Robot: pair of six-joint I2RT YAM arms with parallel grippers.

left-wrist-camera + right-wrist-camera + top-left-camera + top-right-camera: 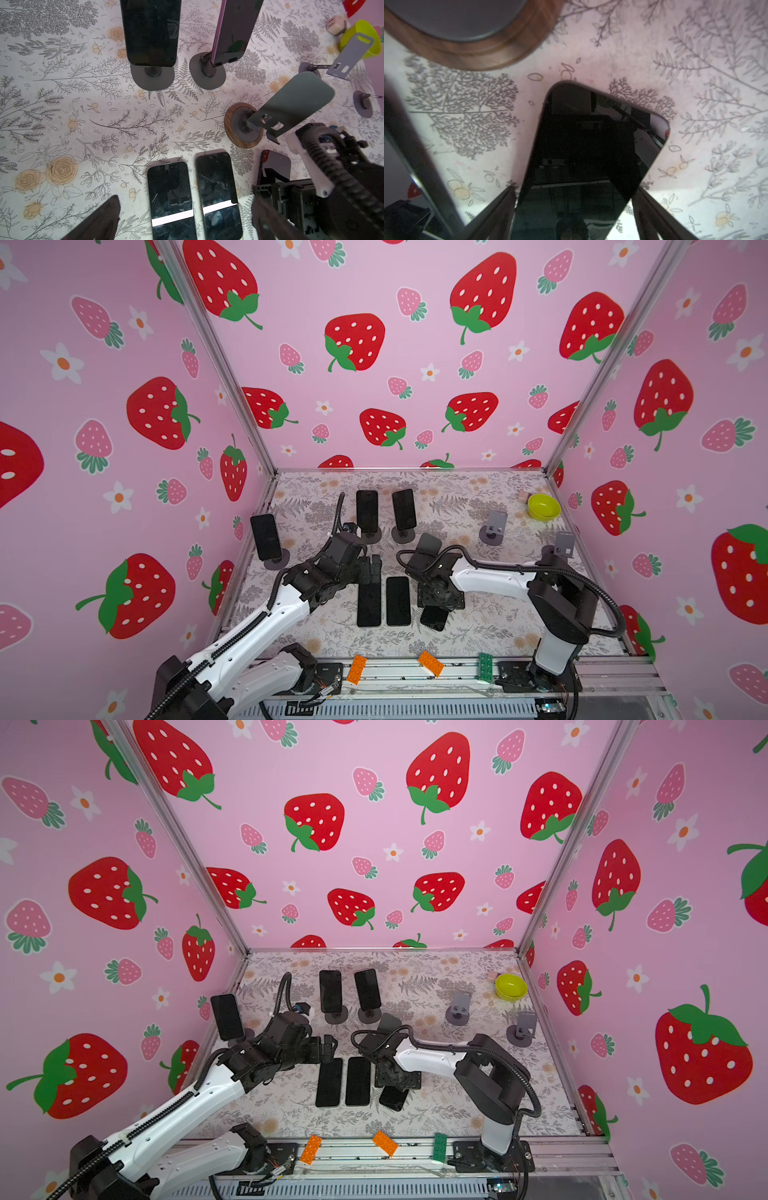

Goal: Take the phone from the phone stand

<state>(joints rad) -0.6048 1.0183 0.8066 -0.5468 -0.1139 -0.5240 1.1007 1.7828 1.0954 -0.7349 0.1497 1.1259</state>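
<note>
Though the phone (591, 135) is already off the phone stand (291, 101), whose plate stands bare on its wood-rimmed base close by, the job could yet come unstuck. The right tool (575, 190) straddles the handset low over the worktop (498, 626), its fingers (500, 207) close against both long edges. Whether they are pressing or merely flanking cannot be told, nor whether the phone rests on the worktop or hangs just above it. Glass and smooth sides offer little to bite on, so a loose hold would likely let it slide or twist on any lift, while a pull away with the fingers half-set could drag it. It lies askew, near the closer of two phones (398, 600) laid flat side by side, so a swing that way would knock the row, and the stand's base sits not far beyond its far corner. The left tool (371, 570) hangs wide open and empty over those two phones, near enough to the right arm that a careless move risks a clash. The phone itself is a dark slab with rounded corners, screen up, black and unlit, mirroring the tool above it.
</note>
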